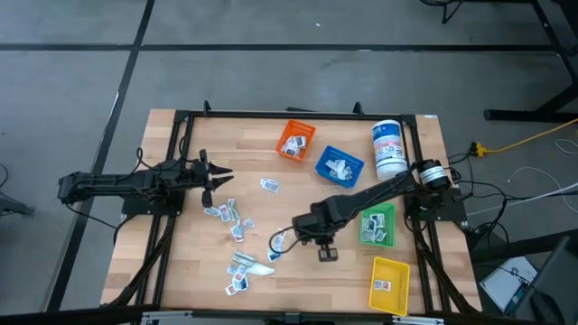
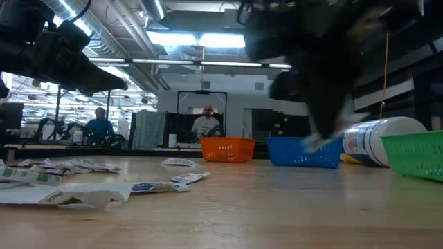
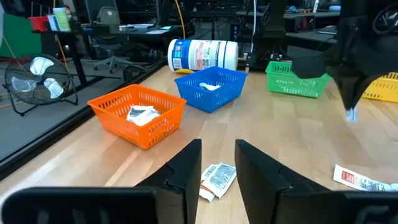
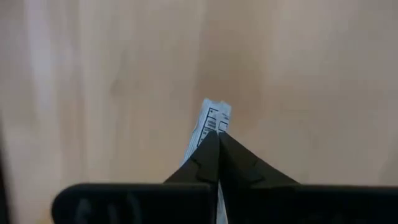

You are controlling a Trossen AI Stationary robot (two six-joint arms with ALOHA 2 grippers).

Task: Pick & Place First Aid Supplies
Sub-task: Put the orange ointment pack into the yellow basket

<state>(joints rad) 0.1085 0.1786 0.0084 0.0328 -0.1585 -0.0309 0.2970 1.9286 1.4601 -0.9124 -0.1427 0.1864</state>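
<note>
The right gripper [image 4: 217, 138], jaws pinched shut on a packet [image 4: 211, 118], hangs mid-table for sorting, while the left gripper [image 3: 217, 163] waits open at the left, holding nothing.

Four bins stand on the table [image 1: 181, 271]: one orange bin [image 1: 294, 140], one blue bin [image 1: 339, 165], one green bin [image 1: 377, 226] and one yellow bin [image 1: 389, 284]. One canister [image 1: 389, 147] lies beside the blue bin. There are two arms, each with one gripper: the left gripper [image 1: 226, 176] and the right gripper [image 1: 291, 236]. Roughly a dozen loose packets [image 1: 237, 226] lie scattered on the wood; overlaps prevent an exact count. Each bin holds at least one packet. Two people show in the low view.
</note>
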